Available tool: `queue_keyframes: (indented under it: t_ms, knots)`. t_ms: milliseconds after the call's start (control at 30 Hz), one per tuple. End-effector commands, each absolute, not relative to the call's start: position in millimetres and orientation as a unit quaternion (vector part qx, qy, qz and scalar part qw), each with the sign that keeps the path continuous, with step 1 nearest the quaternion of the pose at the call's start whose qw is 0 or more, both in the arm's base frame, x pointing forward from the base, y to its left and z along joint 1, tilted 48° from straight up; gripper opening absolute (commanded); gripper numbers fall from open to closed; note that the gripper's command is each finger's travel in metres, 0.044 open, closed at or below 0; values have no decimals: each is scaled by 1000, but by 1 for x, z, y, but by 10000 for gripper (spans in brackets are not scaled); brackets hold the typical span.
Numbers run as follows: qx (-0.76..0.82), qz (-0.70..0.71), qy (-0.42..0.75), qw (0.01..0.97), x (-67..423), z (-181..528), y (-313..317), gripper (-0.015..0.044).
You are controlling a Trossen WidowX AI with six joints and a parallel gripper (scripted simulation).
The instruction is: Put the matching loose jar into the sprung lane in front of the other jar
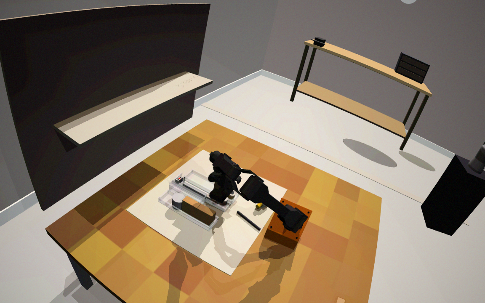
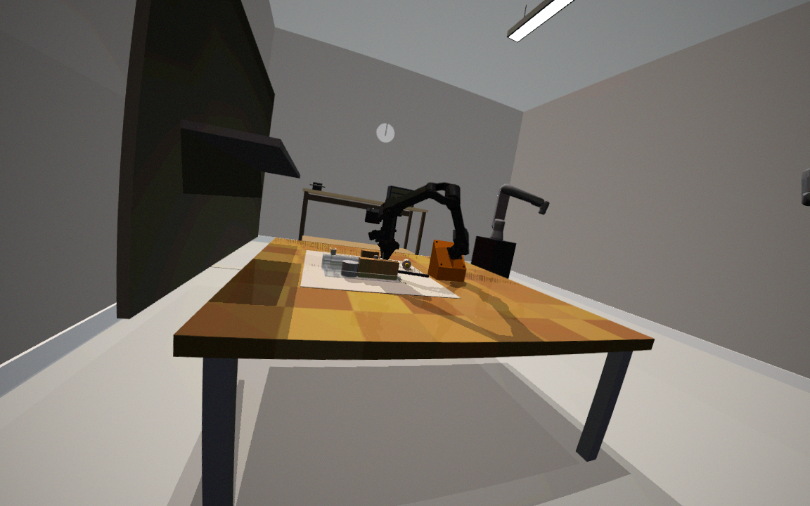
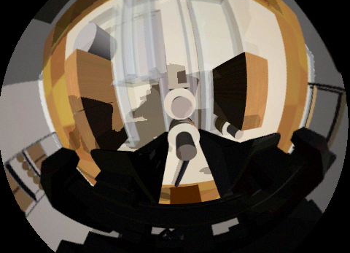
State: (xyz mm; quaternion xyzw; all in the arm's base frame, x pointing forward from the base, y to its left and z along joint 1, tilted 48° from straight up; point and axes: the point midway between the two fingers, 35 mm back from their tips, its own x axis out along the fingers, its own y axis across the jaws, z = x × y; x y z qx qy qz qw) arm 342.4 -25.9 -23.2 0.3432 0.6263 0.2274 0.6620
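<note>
My gripper (image 1: 218, 195) (image 2: 387, 254) (image 3: 183, 133) is shut on a small cream jar with a grey lid (image 3: 185, 143) and holds it upright at the front end of the clear sprung lane (image 1: 195, 177) (image 3: 191, 39). A matching cream jar with a grey lid (image 3: 180, 104) stands in the lane just beyond the held one; the two look close together or touching. In the top and exterior views the arm hides both jars. The lane's far end carries a small light block with a red mark (image 1: 179, 178). I cannot tell whether the held jar rests on the lane floor.
A neighbouring clear lane holds a grey cylinder (image 1: 177, 200) (image 3: 98, 41) and brown boxes (image 1: 198, 211) (image 3: 90, 78). Another brown box (image 3: 248, 88) stands to the right. A small jar (image 1: 259, 205) (image 3: 230, 129) lies on its side and a black rod (image 1: 248, 219) lies near the orange arm base (image 1: 289, 222) (image 2: 446, 261).
</note>
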Motion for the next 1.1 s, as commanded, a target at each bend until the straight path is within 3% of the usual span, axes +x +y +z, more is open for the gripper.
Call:
queue_keyframes:
  t_ms: [0, 1067]
  knots:
    - [344, 229, 619, 667, 347, -22, -25, 0]
    - [345, 230, 619, 667, 346, -29, -18, 0]
